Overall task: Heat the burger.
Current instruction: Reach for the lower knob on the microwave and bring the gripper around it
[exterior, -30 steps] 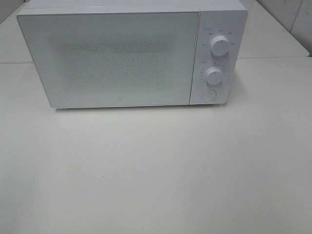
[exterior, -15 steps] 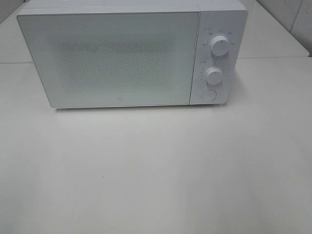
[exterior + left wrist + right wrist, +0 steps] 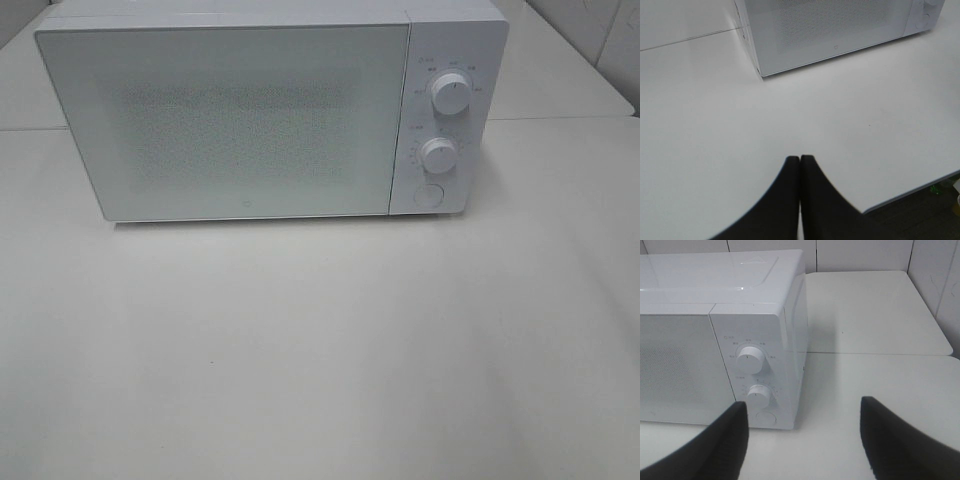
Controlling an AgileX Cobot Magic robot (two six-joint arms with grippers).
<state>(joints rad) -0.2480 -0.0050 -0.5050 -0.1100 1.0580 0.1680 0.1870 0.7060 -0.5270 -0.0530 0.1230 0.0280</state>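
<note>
The burger is out of view in every frame. A white microwave (image 3: 250, 115) stands at the back of the table with its door (image 3: 225, 120) closed; its frosted window shows nothing inside. It also shows in the left wrist view as the microwave (image 3: 840, 30) and in the right wrist view as the microwave (image 3: 725, 330). My left gripper (image 3: 800, 159) is shut, fingertips pressed together with nothing between them, over bare table in front of the microwave's left corner. My right gripper (image 3: 802, 407) is open and empty, beside the microwave's control panel. Neither arm appears in the exterior high view.
Two round knobs, upper knob (image 3: 449, 94) and lower knob (image 3: 438, 156), and a round button (image 3: 428, 195) sit on the microwave's right panel. The white table (image 3: 320, 350) spreads in front. A second table top (image 3: 870, 310) adjoins behind on the right. The table's near edge (image 3: 910, 192) shows in the left wrist view.
</note>
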